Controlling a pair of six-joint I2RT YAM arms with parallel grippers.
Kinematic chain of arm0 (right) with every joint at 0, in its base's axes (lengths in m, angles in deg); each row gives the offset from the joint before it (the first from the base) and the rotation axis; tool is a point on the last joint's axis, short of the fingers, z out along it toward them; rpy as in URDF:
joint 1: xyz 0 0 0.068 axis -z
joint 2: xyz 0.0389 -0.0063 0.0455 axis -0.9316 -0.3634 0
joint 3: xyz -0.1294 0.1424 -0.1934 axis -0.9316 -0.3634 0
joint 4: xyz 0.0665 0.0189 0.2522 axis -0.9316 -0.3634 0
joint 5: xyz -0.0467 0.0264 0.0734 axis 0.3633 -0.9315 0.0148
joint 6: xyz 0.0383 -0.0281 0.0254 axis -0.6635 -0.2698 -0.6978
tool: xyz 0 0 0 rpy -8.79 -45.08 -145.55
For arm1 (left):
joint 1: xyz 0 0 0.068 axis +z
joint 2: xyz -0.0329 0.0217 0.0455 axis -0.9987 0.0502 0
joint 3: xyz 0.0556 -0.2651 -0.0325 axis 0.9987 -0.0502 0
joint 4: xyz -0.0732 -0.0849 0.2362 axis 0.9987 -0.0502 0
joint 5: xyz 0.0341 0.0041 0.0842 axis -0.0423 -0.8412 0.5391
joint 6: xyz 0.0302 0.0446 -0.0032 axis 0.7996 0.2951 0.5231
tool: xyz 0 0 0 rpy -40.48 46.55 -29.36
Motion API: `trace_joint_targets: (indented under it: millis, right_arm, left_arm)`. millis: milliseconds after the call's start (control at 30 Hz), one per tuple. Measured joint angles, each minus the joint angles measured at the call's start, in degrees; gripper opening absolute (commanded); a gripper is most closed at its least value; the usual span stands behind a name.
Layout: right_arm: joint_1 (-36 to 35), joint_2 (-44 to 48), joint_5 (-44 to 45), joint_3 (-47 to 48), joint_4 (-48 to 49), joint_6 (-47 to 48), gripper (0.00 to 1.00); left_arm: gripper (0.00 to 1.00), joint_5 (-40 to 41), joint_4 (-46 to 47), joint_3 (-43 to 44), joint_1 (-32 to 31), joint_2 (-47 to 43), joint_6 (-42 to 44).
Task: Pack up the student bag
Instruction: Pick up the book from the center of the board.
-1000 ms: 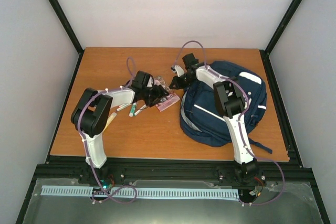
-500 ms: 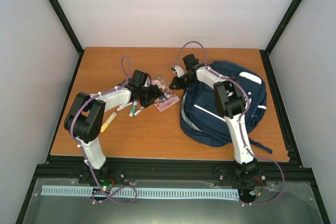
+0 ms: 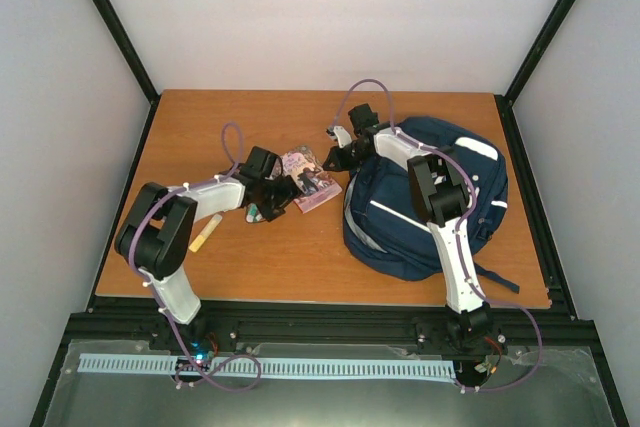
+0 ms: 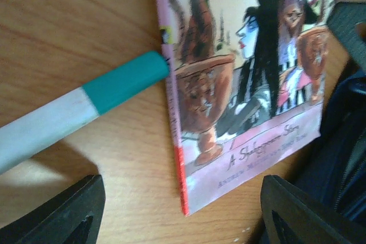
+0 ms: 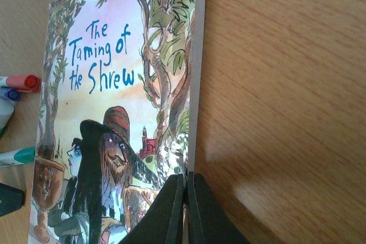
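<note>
The student bag (image 3: 430,202) is a navy backpack lying on the right of the table. A picture book, "The Taming of the Shrew" (image 3: 312,179), lies just left of it. My right gripper (image 3: 336,157) is shut and empty at the book's right edge; in the right wrist view the fingers (image 5: 171,210) pinch nothing. My left gripper (image 3: 283,191) is open and low at the book's near-left corner. In the left wrist view the book (image 4: 246,84) lies ahead of the gripper (image 4: 183,221), its corner between the jaws, and dark bag fabric (image 4: 343,158) shows at the right.
Several markers (image 3: 255,209) lie left of the book; a teal-capped one (image 4: 123,81) touches its spine, and others show in the right wrist view (image 5: 17,81). A yellow highlighter (image 3: 208,234) lies near the left arm. Black frame rails edge the table (image 3: 200,137).
My left arm has dropped lower and its gripper has drawn back left, uncovering the book. The right arm and the bag have not moved.
</note>
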Motion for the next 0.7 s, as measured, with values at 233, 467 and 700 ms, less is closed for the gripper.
trace_joint_targets:
  millis: [233,467,700]
  right_arm:
    - [-0.02,0.09,0.02,-0.09,0.00,-0.24,0.03]
    - [0.00,0.09,0.00,-0.13,0.02,-0.35,0.03]
    - [0.00,0.09,-0.11,-0.20,0.02,-0.46,0.03]
  left_arm:
    - [0.77,-3.43,13.77,-0.98,-0.04,3.69,-5.27]
    - [0.73,-5.35,22.88,-1.14,-0.07,6.73,-8.94]
    - [0.47,-4.02,30.10,-4.68,-0.26,6.73,-11.58]
